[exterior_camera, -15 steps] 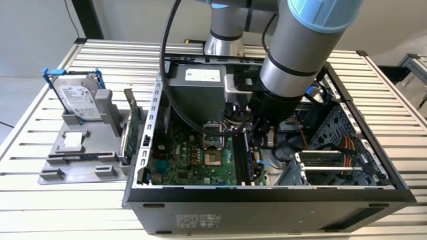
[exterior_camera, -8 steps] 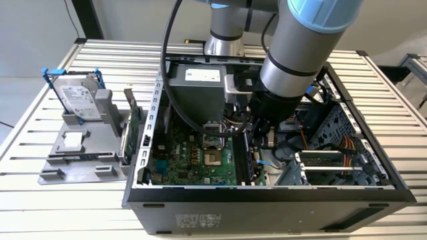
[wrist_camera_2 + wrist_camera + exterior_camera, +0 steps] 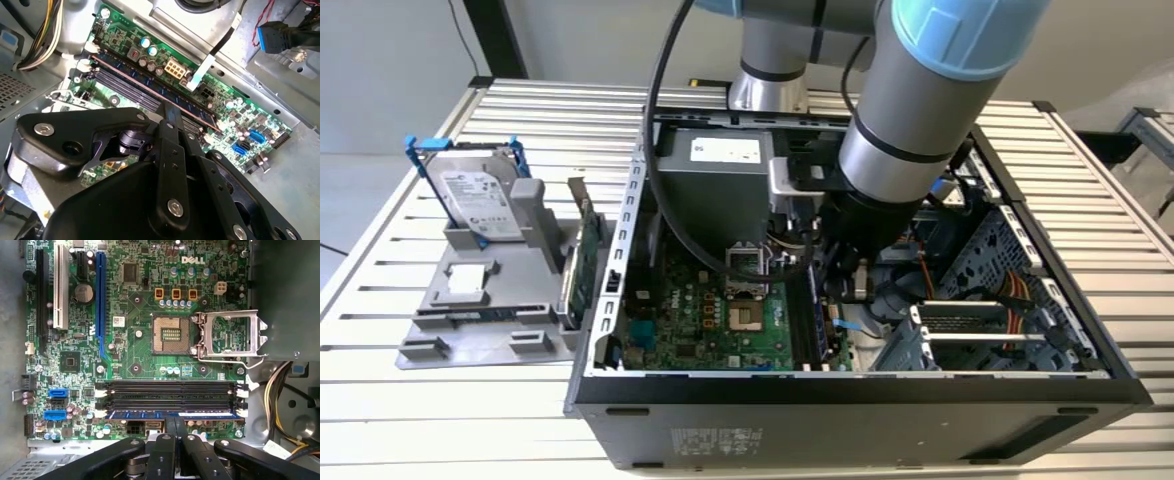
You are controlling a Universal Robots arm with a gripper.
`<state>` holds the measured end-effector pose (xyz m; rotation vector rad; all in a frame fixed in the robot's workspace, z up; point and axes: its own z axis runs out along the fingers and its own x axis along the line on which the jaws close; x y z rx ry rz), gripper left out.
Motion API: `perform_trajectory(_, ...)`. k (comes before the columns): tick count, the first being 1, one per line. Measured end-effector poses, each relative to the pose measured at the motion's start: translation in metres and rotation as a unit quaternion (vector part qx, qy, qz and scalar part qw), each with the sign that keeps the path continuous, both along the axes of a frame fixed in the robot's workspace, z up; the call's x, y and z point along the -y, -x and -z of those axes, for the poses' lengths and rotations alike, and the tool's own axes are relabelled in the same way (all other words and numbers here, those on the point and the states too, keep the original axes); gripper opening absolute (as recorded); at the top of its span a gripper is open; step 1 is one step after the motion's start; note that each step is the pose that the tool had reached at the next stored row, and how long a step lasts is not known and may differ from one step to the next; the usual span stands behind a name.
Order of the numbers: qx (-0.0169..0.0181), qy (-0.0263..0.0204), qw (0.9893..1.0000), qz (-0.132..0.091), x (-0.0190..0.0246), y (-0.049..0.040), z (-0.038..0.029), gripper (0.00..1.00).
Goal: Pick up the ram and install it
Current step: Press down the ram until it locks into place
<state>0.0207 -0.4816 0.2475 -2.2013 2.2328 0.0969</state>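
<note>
Fingers point(image 3: 176, 432) of mine are pressed together on the upper edge of the ram point(image 3: 172, 415), which sits lengthwise in the motherboard slot nearest me; in the second wrist view the same stick point(image 3: 150, 87) stands in its slot beside the empty black slots. Both wrist views show my black finger links closing to a narrow tip at the middle of the stick.

Surface: the open computer case point(image 3: 854, 395) lies on its side on a slatted metal tabletop point(image 3: 400, 400). Walls behind are plain and pale. Toward the exterior view's left, a grey holder point(image 3: 467, 310) carries a hard drive point(image 3: 480, 200) in a blue frame, with a green expansion card point(image 3: 587, 255) standing on edge just beside the case wall.

Condition of the ram: long, narrow, blue-edged board, seen edge-on, level along the slot, white latches point(image 3: 242, 412) at its ends.

Markings: the motherboard point(image 3: 140, 340) bears white printed lettering near the open processor socket point(image 3: 171, 334); the drive and the power supply point(image 3: 720, 165) carry white labels, too small to read.
</note>
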Motion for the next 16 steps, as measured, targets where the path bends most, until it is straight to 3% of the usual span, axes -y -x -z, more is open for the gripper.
perform_trajectory(5, 0.0000, 0.0001, 1.0000, 0.000, 0.0000, 0.0000, 0.0050, 0.00)
perform_trajectory(16, 0.0000, -0.0001, 1.0000, 0.000, 0.0000, 0.0000, 0.0056, 0.00)
